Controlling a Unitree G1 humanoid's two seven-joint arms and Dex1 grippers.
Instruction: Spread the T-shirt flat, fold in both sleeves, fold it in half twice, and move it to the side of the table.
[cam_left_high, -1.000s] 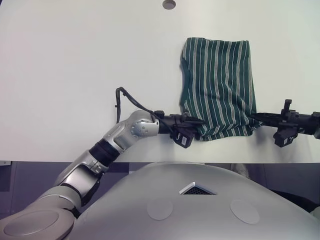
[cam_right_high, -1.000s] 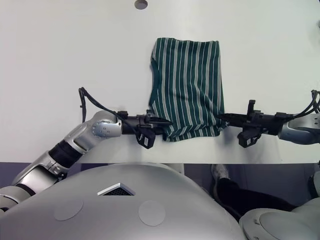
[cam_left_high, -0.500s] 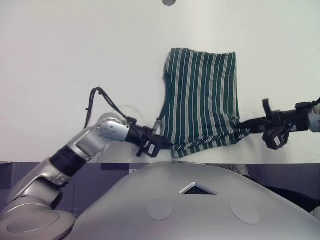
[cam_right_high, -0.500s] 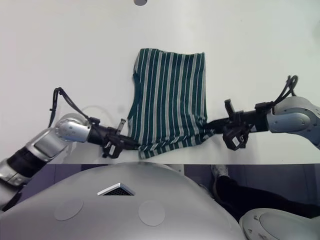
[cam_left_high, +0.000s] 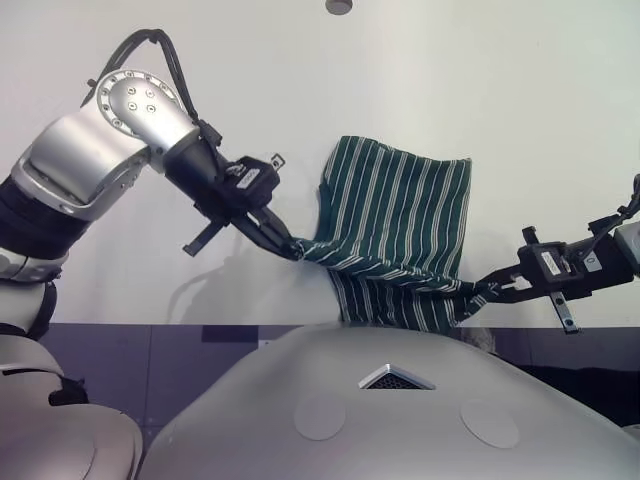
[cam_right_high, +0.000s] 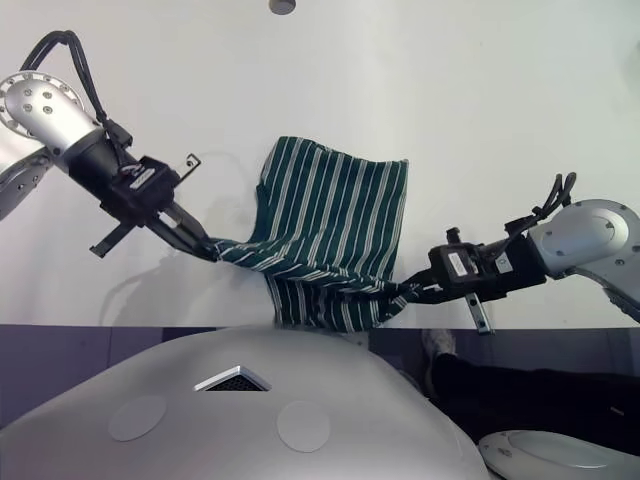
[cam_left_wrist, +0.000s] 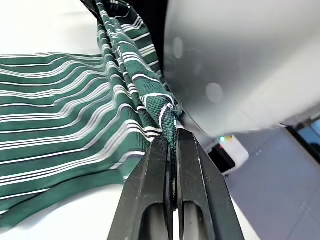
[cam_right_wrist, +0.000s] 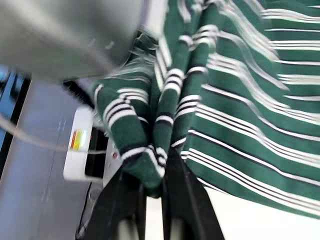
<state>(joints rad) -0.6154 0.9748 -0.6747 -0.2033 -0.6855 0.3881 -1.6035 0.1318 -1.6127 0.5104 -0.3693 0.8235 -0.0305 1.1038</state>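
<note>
The green T-shirt (cam_left_high: 400, 220) with white stripes lies folded near the table's front edge, its near end raised off the surface. My left gripper (cam_left_high: 292, 250) is shut on the shirt's near left corner (cam_left_wrist: 167, 112), held up above the table. My right gripper (cam_left_high: 487, 291) is shut on the near right corner (cam_right_wrist: 150, 165), lower, close to the table's front edge. The cloth sags between the two grippers, and a lower layer (cam_left_high: 400, 305) hangs down toward the edge. The far edge of the shirt (cam_right_high: 340, 155) rests on the table.
The white table (cam_left_high: 150, 60) stretches wide to the left and behind the shirt. A round hole (cam_left_high: 338, 6) sits at the far middle. The front edge (cam_left_high: 120, 322) runs just below the grippers.
Both grippers have lifted the shirt's near corners off the table. My left arm rose high and swung left; the right one rose less, toward the edge. The near end now hangs between them.
</note>
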